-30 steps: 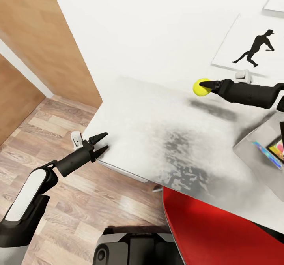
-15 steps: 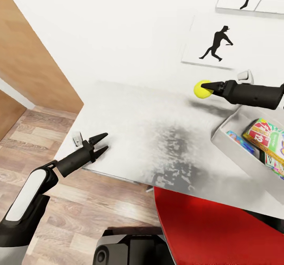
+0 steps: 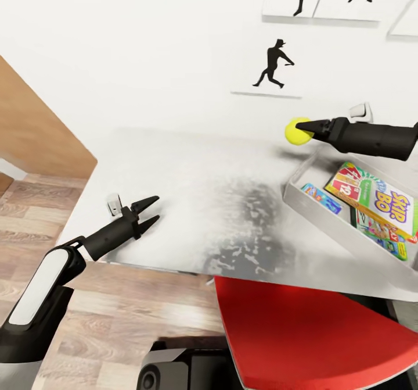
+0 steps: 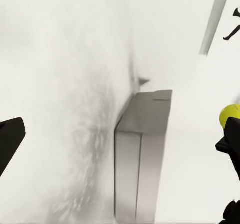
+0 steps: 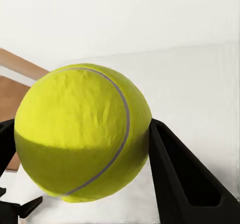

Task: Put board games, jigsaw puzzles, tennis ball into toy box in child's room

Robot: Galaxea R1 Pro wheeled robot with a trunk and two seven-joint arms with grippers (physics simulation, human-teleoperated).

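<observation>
White walls [image 3: 145, 41] and a wood-plank floor [image 3: 145, 314] frame a pale grey table [image 3: 220, 204] with a mottled sheen.

Near items:
- Red chair seat [image 3: 307, 332], below the table's front edge, nearer the camera than both grippers.
- Left gripper [image 3: 150, 211], black, fingers spread apart and empty, held low over the table's near left corner. Its fingertips [image 4: 10, 139] appear at the edge of the left wrist view.

Middle items:
- Toy box [image 3: 325, 224], light grey with sloping sides, resting on the table below and just to the right of the right gripper. In the left wrist view its outer wall [image 4: 142, 149] faces the left gripper, well apart from it.
- Board game [image 3: 374, 195], white and green with SKIP BO lettering, lying tilted inside the toy box.
- Multicoloured flat pieces [image 3: 322, 198] lying in the toy box beside and under the board game; whether these are the jigsaw puzzles cannot be told.

Far items:
- Right gripper [image 3: 297, 128], black, clenched on the tennis ball [image 3: 298, 131], which is held in the air just off the far left corner of the toy box. The right wrist view shows the ball [image 5: 82, 134] pinched between both fingers [image 5: 180, 174].
- Black silhouette athlete pictures [image 3: 273, 64] on the wall beyond the right gripper.
- Wooden door [image 3: 40, 128], beyond the left gripper.
</observation>
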